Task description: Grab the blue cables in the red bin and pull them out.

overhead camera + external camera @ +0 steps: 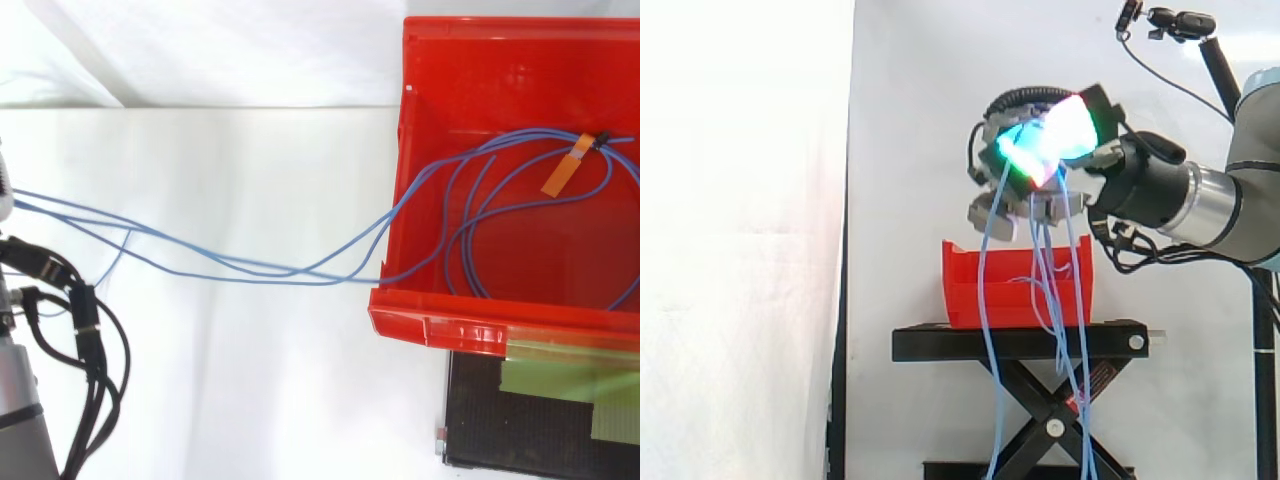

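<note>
White curtain (910,120) bkgd, red bin (970,280) sits on black scissor stand (940,343).

Side view: arm (1250,170) comes in from right. Hand (1095,160) is up off to the side of the bin, well clear of its rim, fingers curled and clamped on the blue cables (982,265). Pads (1070,125) glow white/cyan/green w/ a bit of red. Cables hang from the grip in several strands: 1 drops down the bin's front face and on past the stand, the rest fall on the bin's right side. Some look to loop into the bin, others run down past the stand top to the frame bottom. Small camera on a pole (1170,20) top right.

Top view: bin (450,325) at right over the stand (480,420), greenish tape (560,380) on the stand top. Cables (300,270) partly out: coils lie inside the bin, bundled w/ a black tie (600,140) and an orange tag (562,175) near the far right. About 3 strands cross the bin's left wall and run over the white surface to the left edge. Arm (15,400) at lower left corner.
</note>
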Action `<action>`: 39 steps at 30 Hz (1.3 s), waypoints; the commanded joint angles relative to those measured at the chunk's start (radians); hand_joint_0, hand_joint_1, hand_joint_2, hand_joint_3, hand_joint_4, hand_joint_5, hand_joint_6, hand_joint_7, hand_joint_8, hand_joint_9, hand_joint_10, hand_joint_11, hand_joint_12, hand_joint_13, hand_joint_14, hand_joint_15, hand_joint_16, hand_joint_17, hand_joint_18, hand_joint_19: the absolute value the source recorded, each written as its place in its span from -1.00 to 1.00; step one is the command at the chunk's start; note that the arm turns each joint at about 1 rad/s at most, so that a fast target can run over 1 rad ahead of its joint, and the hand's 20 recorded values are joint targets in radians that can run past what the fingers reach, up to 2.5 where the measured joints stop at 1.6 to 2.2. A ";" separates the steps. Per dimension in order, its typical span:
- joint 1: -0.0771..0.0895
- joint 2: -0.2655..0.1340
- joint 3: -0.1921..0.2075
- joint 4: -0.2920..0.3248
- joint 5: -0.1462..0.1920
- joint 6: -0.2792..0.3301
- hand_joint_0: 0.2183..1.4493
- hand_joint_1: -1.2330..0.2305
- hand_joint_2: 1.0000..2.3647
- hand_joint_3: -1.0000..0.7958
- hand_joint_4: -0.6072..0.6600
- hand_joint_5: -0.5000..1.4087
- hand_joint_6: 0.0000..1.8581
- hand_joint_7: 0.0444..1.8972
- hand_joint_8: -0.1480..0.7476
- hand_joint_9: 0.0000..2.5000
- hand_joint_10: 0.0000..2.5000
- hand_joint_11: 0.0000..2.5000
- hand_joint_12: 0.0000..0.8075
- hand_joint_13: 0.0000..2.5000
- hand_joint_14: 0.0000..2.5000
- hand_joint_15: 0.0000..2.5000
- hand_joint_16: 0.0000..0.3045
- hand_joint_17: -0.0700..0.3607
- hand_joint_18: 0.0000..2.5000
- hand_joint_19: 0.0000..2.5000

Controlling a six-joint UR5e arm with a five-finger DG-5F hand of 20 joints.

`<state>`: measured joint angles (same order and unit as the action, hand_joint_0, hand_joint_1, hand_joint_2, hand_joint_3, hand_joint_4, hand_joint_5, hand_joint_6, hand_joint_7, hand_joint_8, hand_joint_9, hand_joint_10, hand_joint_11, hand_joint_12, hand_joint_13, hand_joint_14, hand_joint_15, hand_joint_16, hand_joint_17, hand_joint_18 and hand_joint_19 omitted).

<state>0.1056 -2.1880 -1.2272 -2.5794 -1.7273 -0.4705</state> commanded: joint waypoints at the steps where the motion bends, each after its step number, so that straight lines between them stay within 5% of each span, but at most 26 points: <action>1: -0.001 -0.001 0.000 0.117 -0.052 -0.006 -0.01 -0.65 -1.00 -1.00 0.38 0.74 -1.00 -0.14 -0.55 0.17 -0.97 0.44 -0.06 0.36 -1.00 0.38 -0.73 -0.24 -0.20 -0.12; 5: -0.007 0.001 0.000 0.217 -0.127 -0.056 -0.02 -0.64 -1.00 -1.00 0.38 0.74 -1.00 -0.14 -0.53 0.16 -0.97 0.44 -0.04 0.36 -1.00 0.37 -0.73 -0.24 -0.20 -0.12; 9: -0.015 -0.001 0.000 0.314 -0.169 -0.076 -0.03 -0.64 -1.00 -1.00 0.37 0.73 -1.00 -0.15 -0.53 0.16 -0.97 0.45 -0.03 0.35 -1.00 0.38 -0.73 -0.24 -0.20 -0.11; 14: -0.018 0.001 0.000 0.361 -0.201 -0.092 -0.03 -0.64 -1.00 -1.00 0.38 0.72 -1.00 -0.16 -0.53 0.16 -0.97 0.45 -0.01 0.36 -1.00 0.37 -0.73 -0.24 -0.20 -0.11; 32: -0.026 -0.001 0.000 0.433 -0.296 -0.213 -0.06 -0.62 -1.00 -1.00 0.36 0.71 -0.99 -0.18 -0.52 0.16 -0.97 0.47 -0.01 0.36 -1.00 0.37 -0.72 -0.23 -0.20 -0.11; 39: -0.026 -0.001 0.000 0.452 -0.307 -0.248 -0.07 -0.63 -1.00 -1.00 0.36 0.70 -0.99 -0.18 -0.52 0.16 -0.98 0.46 0.00 0.36 -1.00 0.37 -0.72 -0.23 -0.20 -0.11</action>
<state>0.0799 -2.1889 -1.2272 -2.1373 -2.0295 -0.7011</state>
